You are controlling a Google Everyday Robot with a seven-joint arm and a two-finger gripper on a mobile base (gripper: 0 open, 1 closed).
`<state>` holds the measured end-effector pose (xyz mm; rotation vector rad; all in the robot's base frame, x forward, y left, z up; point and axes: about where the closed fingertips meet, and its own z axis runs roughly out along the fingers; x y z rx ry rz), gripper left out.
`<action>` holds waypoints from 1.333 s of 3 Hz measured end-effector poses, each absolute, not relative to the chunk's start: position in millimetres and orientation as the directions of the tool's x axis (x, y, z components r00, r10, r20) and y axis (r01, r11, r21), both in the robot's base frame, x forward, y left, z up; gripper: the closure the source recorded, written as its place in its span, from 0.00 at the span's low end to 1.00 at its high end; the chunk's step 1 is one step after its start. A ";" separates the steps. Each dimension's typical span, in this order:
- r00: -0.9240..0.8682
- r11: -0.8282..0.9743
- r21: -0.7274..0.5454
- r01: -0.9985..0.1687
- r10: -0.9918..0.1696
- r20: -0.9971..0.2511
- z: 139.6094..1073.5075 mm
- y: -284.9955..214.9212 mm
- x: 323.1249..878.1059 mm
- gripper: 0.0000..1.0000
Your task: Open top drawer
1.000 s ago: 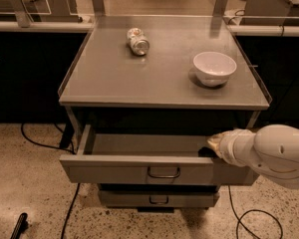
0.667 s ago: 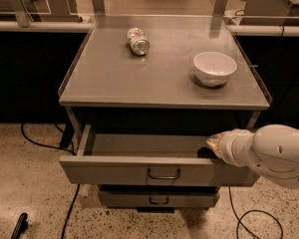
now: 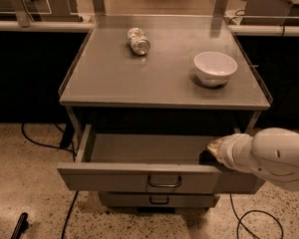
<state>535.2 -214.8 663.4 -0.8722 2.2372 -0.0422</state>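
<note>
The top drawer (image 3: 119,179) is a wide grey metal drawer under the tabletop, pulled out towards me, with its shallow grey interior (image 3: 144,148) showing. Its dark loop handle (image 3: 164,182) sits at the centre of the flat front. My gripper (image 3: 209,157) is at the end of the white arm (image 3: 269,156), at the drawer's right end, reaching over the front edge into the interior. The tips of the gripper show at the end of the arm's wrist.
A narrower grey drawer (image 3: 159,200) with a similar handle sits shut below. On the grey tabletop (image 3: 109,73) lie a tipped can (image 3: 138,41) and a white bowl (image 3: 215,67). Black cables (image 3: 249,218) run over the speckled floor. Dark counters flank the table.
</note>
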 end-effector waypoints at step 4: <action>-0.469 0.795 -0.277 -0.540 -0.558 -0.685 696.0 -208.3 491.4 1.00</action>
